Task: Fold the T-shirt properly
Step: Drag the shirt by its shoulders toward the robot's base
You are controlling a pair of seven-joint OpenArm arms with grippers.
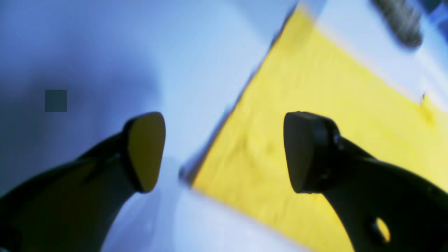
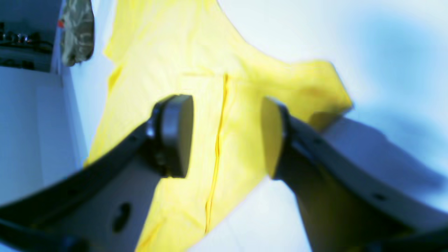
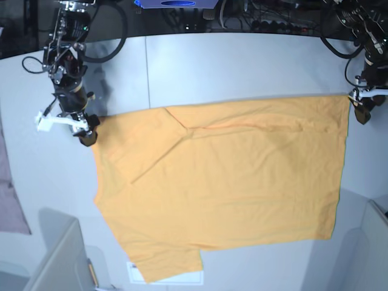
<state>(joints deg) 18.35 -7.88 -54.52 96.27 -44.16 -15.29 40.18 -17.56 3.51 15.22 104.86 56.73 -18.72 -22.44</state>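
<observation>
The orange-yellow T-shirt [image 3: 230, 176] lies spread flat on the grey table [image 3: 242, 66], with one sleeve sticking out at the bottom. My left gripper [image 3: 362, 111] hangs at the shirt's upper right corner. In its wrist view that gripper [image 1: 224, 150] is open above a straight corner of the T-shirt [image 1: 315, 105], with nothing between the pads. My right gripper [image 3: 86, 132] sits at the upper left corner. Seen from the right wrist, it [image 2: 224, 136] is open over the T-shirt [image 2: 168, 45] and a seam line, holding nothing.
A pale pinkish cloth [image 3: 12, 194] lies at the left edge. Grey bins stand at the bottom left [image 3: 60, 254] and bottom right [image 3: 373, 242]. A white sheet [image 3: 163, 277] peeks from under the shirt's lower edge. Cables run along the back.
</observation>
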